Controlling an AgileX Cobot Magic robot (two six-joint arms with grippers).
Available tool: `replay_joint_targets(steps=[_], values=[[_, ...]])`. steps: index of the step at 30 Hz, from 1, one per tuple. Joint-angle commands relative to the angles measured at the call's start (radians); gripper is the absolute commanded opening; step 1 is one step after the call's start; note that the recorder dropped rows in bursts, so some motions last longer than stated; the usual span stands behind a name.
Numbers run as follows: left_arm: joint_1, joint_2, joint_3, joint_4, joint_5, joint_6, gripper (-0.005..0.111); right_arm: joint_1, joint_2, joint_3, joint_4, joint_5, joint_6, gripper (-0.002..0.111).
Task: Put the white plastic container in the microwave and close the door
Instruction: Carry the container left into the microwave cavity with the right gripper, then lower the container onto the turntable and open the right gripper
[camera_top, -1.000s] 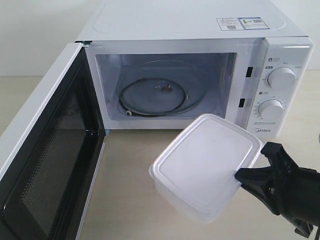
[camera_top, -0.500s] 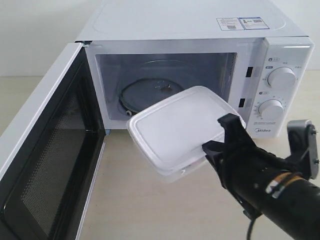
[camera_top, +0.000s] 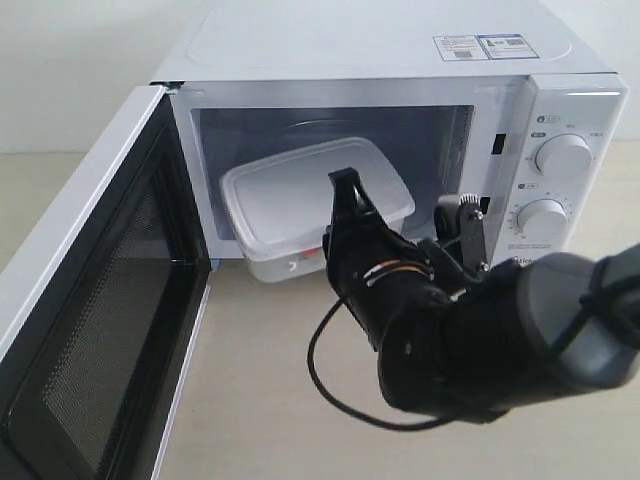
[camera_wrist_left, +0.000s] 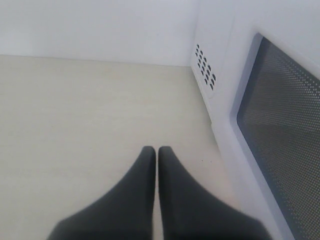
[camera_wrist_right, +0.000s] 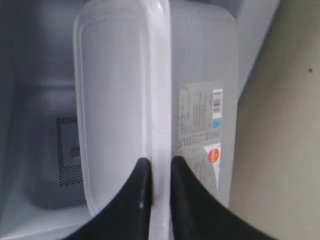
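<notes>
The white plastic container (camera_top: 300, 195) hangs partway inside the cavity of the white microwave (camera_top: 400, 60), its near end still over the sill. My right gripper (camera_top: 340, 215) is shut on the container's rim; the right wrist view shows the two black fingers pinching the lid edge (camera_wrist_right: 160, 150), with the label (camera_wrist_right: 202, 125) on the side wall. The door (camera_top: 95, 320) stands wide open at the left, its mesh inner face toward the camera. My left gripper (camera_wrist_left: 156, 152) is shut with nothing in it, low over the tabletop beside the door's outer face (camera_wrist_left: 280, 125).
Two round knobs (camera_top: 562, 155) sit on the microwave's right panel. The right arm (camera_top: 480, 330) and its cable stretch across the beige tabletop (camera_top: 250, 400) in front of the opening. The open door fills the left side.
The right gripper has carried the container from in front of the microwave up and leftward into the cavity opening. The door has not moved.
</notes>
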Motion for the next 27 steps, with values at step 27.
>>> replay_joint_targets(steps=[27], values=[[0.004,-0.003,0.000,0.000,-0.011,-0.002,0.004,-0.190,0.168,-0.351,-0.007,0.123,-0.213,0.000]])
